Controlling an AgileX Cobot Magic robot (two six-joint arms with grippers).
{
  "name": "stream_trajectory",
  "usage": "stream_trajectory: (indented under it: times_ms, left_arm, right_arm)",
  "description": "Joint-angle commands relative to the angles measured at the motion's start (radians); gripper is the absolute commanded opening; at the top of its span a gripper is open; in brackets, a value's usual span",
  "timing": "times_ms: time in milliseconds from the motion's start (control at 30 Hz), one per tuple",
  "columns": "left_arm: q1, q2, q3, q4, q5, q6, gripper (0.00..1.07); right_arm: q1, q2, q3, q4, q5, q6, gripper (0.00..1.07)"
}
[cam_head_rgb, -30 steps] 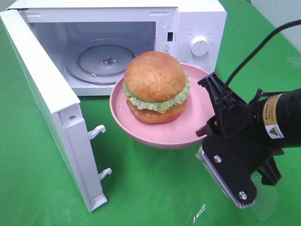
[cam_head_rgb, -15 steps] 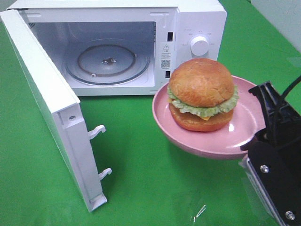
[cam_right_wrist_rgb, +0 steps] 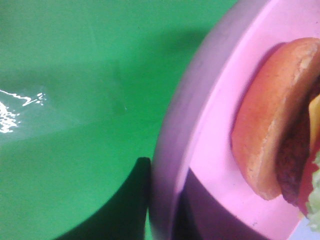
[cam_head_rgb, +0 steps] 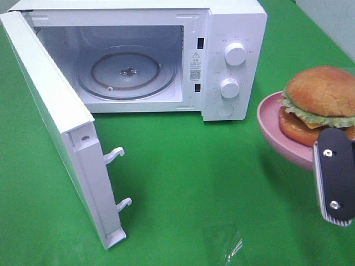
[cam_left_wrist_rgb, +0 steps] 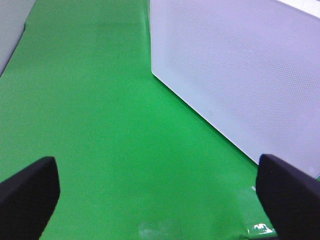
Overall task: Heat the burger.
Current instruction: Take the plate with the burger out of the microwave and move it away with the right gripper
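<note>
- The burger (cam_head_rgb: pixel 324 100) is seated on the pink plate (cam_head_rgb: pixel 272 130), which is carried above the green worktop (cam_head_rgb: pixel 183 183) at the right edge of the overhead view, well apart from the microwave (cam_head_rgb: pixel 138 55).
- Over the last second the plate has been carried rightward, from directly in front of the open cavity to its present place. The lower control knob (cam_head_rgb: pixel 229 87), previously hidden behind the plate, is now exposed.
- The right claw (cam_head_rgb: pixel 333 177) is closed on the plate rim, as confirmed by the right wrist view (cam_right_wrist_rgb: pixel 165 210).
- The left claw (cam_left_wrist_rgb: pixel 160 195) is held wide open over bare worktop beside the microwave door (cam_head_rgb: pixel 55 122); nothing is gripped.
- The door stands fully open and the glass turntable (cam_head_rgb: pixel 126 75) is unloaded.
- Judgement: loading has not been achieved; the retreat suggests a re-approach is required.
</note>
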Motion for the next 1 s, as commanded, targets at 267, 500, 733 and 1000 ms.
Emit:
stream_trajectory:
  times_ms: [267,500,733,1000]
  left_arm:
    - [0.003,-0.006,0.004,0.001,-0.008,-0.003,1.0]
    - [0.003,-0.006,0.004,0.001,-0.008,-0.003,1.0]
    - [0.003,-0.006,0.004,0.001,-0.008,-0.003,1.0]
    - [0.003,-0.006,0.004,0.001,-0.008,-0.003,1.0]
  right_arm:
    - [0.004,-0.015,-0.008,-0.125,0.2,0.418,0.0]
    - [0.004,-0.015,-0.008,-0.127,0.238,0.577,0.0]
    - [-0.006,0.036,-0.008,-0.153,0.256,0.678,0.0]
    - [-0.072,0.176,-0.009,-0.194,0.219,0.814,0.0]
